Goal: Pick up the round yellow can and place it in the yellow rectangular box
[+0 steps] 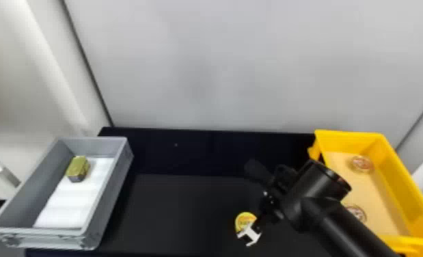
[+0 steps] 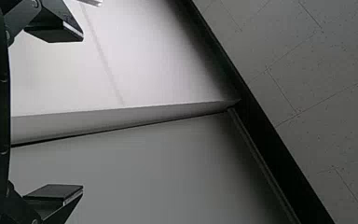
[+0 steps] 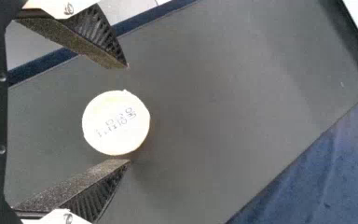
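In the head view my right gripper (image 1: 249, 235) is low over the black mat, close against the round yellow can (image 1: 244, 218) and partly covering its near side. Seen from the right wrist, the can's pale round lid (image 3: 115, 123) lies between the spread fingers of the right gripper (image 3: 128, 114), nearer to the lower finger in that picture; a gap separates it from the upper one. The yellow rectangular box (image 1: 403, 177) stands at the right, partly behind the right arm. My left gripper (image 2: 83, 113) is open, nothing between its fingers, facing pale panels.
A grey crate (image 1: 113, 191) at the left holds a gold-green can (image 1: 78, 168) on a white liner (image 1: 67, 208). Two round reddish lids, one farther back (image 1: 362, 164) and one nearer (image 1: 355, 213), lie inside the yellow box. A pale wall (image 1: 220, 68) rises behind the table.
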`<move>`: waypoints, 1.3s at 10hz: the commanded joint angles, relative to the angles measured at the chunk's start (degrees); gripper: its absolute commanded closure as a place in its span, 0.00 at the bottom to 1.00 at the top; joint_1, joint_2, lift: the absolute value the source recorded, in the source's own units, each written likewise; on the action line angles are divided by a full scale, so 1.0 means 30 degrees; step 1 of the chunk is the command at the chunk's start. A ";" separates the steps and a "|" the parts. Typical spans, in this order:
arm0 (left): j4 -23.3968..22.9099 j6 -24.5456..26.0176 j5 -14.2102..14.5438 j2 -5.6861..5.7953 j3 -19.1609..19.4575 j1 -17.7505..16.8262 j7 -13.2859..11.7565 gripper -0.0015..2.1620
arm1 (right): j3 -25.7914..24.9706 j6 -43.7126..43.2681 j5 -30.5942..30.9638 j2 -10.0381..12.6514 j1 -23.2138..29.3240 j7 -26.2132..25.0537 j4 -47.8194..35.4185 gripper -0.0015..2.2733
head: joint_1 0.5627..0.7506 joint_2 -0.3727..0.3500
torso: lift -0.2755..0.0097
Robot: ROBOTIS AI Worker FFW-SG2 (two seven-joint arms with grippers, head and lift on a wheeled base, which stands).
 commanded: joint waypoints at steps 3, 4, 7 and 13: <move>0.0081 -0.0272 -0.0002 -0.0066 -0.0123 -0.0035 0.0006 0.06 | 0.0377 -0.1056 -0.0319 0.0183 -0.0032 -0.0798 0.1210 0.02 | 0.70 0.59 | 0.96; 0.0111 -0.0330 0.0028 -0.0066 -0.0182 -0.0064 0.0006 0.06 | 0.0377 -0.1291 -0.0377 0.0183 -0.0120 -0.1032 0.1357 0.02 | 0.70 0.59 | 0.96; 0.0140 -0.0359 0.0028 -0.0125 -0.0211 -0.0035 0.0006 0.06 | 0.0787 -0.1379 -0.0407 0.0095 -0.0237 -0.1355 0.1415 0.06 | 0.70 0.59 | 0.96; 0.0169 -0.0272 0.0028 -0.0154 -0.0182 0.0024 -0.0024 0.06 | 0.0875 -0.0558 -0.0377 -0.0051 -0.0208 -0.1589 0.0829 0.38 | 0.70 0.59 | 0.96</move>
